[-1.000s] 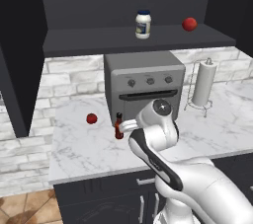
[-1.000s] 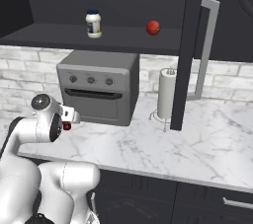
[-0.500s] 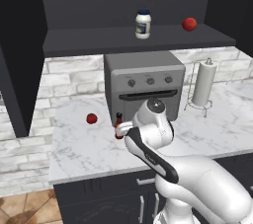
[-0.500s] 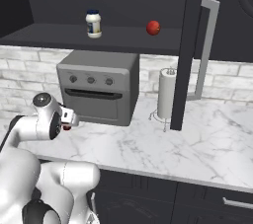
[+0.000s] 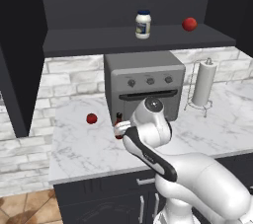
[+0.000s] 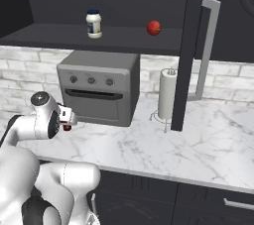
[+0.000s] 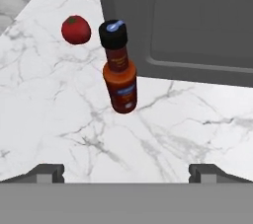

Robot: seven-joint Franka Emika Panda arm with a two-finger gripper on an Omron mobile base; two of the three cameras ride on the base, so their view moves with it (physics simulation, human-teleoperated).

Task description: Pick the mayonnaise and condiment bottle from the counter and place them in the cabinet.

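The condiment bottle (image 7: 120, 72), dark red-brown with a black cap, stands upright on the white marble counter (image 7: 54, 109), just in front of the toaster oven. My gripper (image 7: 128, 173) is open, its two fingertips (image 7: 47, 172) spread wide below the bottle and apart from it. From the left base view the hand covers most of the bottle (image 5: 118, 119), with the gripper (image 5: 120, 130) right at it. The mayonnaise (image 5: 143, 24), a white jar with a blue lid, stands on the shelf of the dark cabinet (image 5: 89, 38); it is also in the right base view (image 6: 94, 24).
A grey toaster oven (image 5: 143, 87) stands right behind the bottle. One tomato (image 7: 76, 29) lies on the counter left of the bottle, an apple on the shelf. A paper-towel roll (image 5: 203, 84) stands right of the oven. An open cabinet door (image 6: 198, 45) hangs at the right.
The hand has shifted slightly left, toward the bottle. The jaws have stayed open and nothing else has moved.
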